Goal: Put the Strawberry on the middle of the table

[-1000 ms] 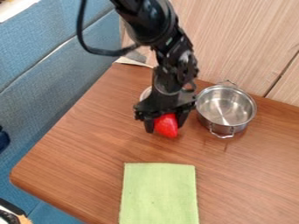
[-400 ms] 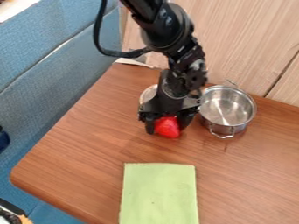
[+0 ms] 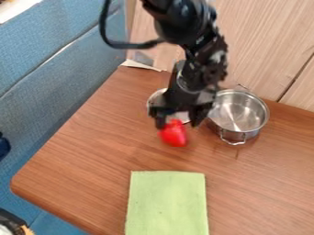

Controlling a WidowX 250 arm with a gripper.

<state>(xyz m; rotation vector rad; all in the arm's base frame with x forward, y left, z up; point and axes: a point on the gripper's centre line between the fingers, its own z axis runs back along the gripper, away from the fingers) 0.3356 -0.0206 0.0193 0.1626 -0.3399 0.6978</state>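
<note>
Red strawberry (image 3: 173, 134) on or just above the wooden table (image 3: 92, 156), left of the steel pot (image 3: 238, 112), beyond the green cloth (image 3: 167, 202). Over it, the black gripper (image 3: 178, 123) is spread in release. Placing seems nearly done; next, raise clear without nudging the fruit.

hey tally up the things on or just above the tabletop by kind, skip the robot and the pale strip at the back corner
Strawberry: 1
Metal pot: 1
Green cloth: 1
Round silvery thing, partly hidden: 1
Total: 4
</note>
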